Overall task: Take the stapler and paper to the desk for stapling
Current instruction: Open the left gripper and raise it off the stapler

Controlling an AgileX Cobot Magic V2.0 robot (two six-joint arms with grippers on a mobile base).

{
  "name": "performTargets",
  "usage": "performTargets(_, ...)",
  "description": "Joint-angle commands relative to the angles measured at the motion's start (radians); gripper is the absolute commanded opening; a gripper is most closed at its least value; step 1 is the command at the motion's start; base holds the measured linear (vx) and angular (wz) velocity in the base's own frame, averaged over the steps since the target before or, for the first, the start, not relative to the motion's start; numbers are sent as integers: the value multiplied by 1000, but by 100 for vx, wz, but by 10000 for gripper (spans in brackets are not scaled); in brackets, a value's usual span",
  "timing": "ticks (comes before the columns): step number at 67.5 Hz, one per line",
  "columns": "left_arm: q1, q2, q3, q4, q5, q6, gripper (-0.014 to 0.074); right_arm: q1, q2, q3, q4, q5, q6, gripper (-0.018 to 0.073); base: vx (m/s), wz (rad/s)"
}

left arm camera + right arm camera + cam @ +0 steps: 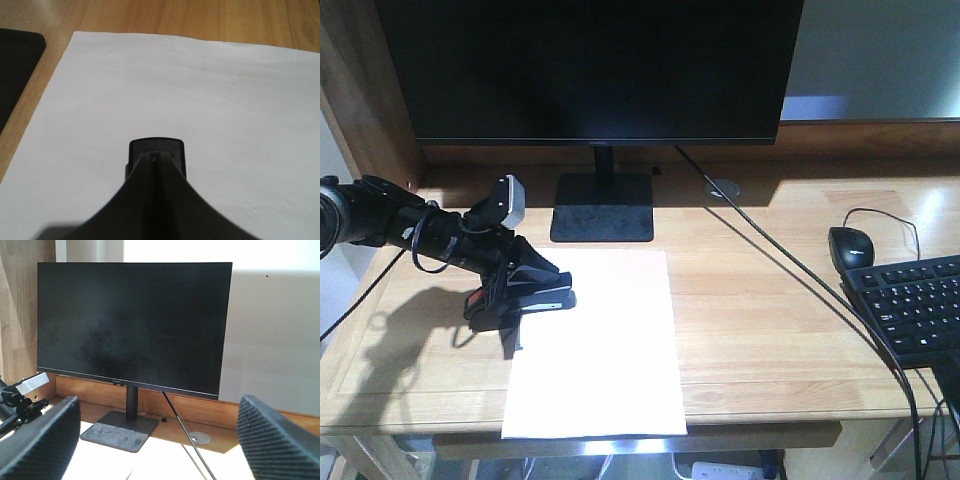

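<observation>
Paper (600, 345) lies under the stapler (525, 297) pressed by left gripper (542, 283).

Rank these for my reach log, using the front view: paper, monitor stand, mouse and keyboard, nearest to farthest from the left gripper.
From the left gripper:
1. Paper, right under its tip.
2. Monitor stand, just behind.
3. Mouse and keyboard, far across on the desk's right side; too close to call.

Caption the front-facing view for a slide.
Left gripper presses the stapler at the paper's left edge on the desk.
</observation>
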Motion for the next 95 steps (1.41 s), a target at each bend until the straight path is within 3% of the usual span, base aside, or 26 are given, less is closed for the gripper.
performTargets(1,-11,-26,-13,12,11,-9,-7,-3,11,-27,-32,28,-12,594,0,0)
performTargets(67,-11,-34,-13,43,-14,-16,-7,-3,11,-27,-32,28,-12,594,0,0)
performTargets(80,-9,-145,-13,53,-20,-131,-7,-3,11,-27,-32,28,-12,594,0,0)
performTargets(86,-9,-217,-13,101,-20,-214,-7,-3,11,-27,-32,28,-12,594,0,0)
performTargets(95,-9,-328,-13,234,-55,-377,-7,-3,11,-27,-32,28,-12,594,0,0)
